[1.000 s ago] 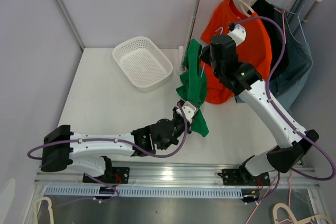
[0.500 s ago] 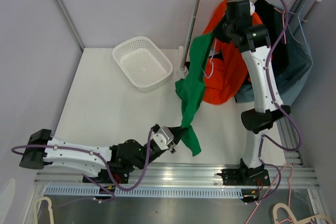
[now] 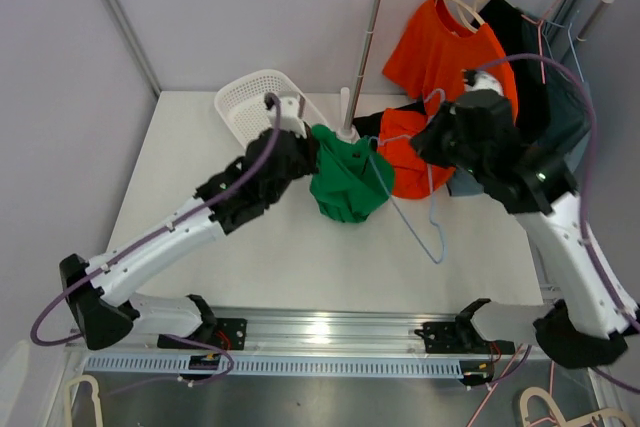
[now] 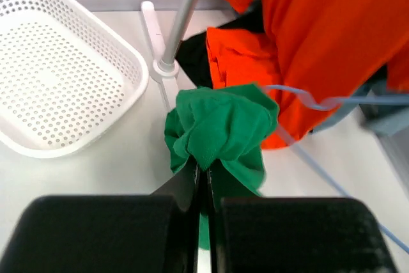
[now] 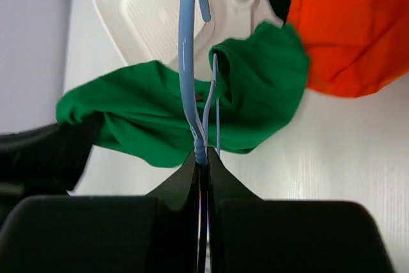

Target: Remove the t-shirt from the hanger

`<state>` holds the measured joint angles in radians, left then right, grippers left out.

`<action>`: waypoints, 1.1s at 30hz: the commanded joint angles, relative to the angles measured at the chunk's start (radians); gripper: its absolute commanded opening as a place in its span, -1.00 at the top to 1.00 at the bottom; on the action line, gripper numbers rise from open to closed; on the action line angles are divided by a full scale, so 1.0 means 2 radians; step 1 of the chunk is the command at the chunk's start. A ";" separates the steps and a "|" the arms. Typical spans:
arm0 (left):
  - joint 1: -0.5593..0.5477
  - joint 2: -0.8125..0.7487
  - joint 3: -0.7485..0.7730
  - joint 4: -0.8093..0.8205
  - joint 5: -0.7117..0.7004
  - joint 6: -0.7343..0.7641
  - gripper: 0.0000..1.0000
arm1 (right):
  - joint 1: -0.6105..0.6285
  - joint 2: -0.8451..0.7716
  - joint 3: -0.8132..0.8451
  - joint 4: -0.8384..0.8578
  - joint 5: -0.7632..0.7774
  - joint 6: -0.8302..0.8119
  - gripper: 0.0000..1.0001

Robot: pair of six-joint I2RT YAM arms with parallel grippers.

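**Green t-shirt bunched in one pincer, blue hanger clamped in the other**

The green t-shirt (image 3: 343, 185) is a crumpled bundle above the table (image 3: 180, 188). It sits just right of the white basket (image 3: 252, 99) and close to the foot of the rack pole (image 3: 366, 42). The left gripper (image 4: 204, 174) is clenched on a fold of it. In the left wrist view the two fingers meet with green cloth squeezed between them and spilling out above. From overhead that pincer is mostly buried behind the arm's wrist and the cloth, so only the wrist camera shows the grasp. Whether the bundle's underside rests on the table or hangs just clear of it cannot be told.

The right gripper (image 5: 202, 158) is closed tight on the blue hanger (image 5: 187, 62), with the wire pinched where its strands twist together. From above, the hanger's thin wire runs from the shirt's right edge down and to the right over the tabletop. One end of it disappears against the green folds. Whether any part of the wire is threaded inside the shirt is hard to make out, because cloth covers that stretch in every view.

Behind, an orange shirt (image 3: 440, 47) hangs on the rail, its lower hem hidden by the right arm. The dark garments (image 3: 545, 97) beside it are partly cut off by that arm too. The right wrist picture is blurred at its edges
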<state>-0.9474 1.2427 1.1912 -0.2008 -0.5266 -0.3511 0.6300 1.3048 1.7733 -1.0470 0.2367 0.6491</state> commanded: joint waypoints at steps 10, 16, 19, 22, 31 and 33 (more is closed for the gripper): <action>0.246 0.119 0.381 -0.131 0.311 -0.040 0.99 | -0.009 -0.088 -0.059 0.039 0.109 -0.025 1.00; 0.286 0.265 0.690 -0.047 0.404 -0.001 0.99 | -0.017 -0.093 -0.104 0.191 0.151 -0.097 1.00; 0.289 0.233 0.608 0.129 0.327 0.059 0.99 | -0.062 -0.079 -0.116 0.300 0.150 -0.133 1.00; 0.320 0.221 0.531 0.251 0.296 0.038 0.99 | -0.136 -0.037 -0.091 0.378 0.094 -0.129 1.00; 0.353 0.360 0.655 0.269 0.319 -0.018 0.99 | -0.188 0.154 0.109 0.396 -0.048 -0.179 1.00; 0.353 0.367 0.652 0.259 0.292 -0.008 0.99 | -0.196 0.182 0.141 0.391 -0.096 -0.186 1.00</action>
<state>-0.2390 1.9751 2.4573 0.2298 0.0994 -0.3645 0.2657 1.6253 1.9457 -0.3336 0.2062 0.3336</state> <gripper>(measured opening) 0.009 0.031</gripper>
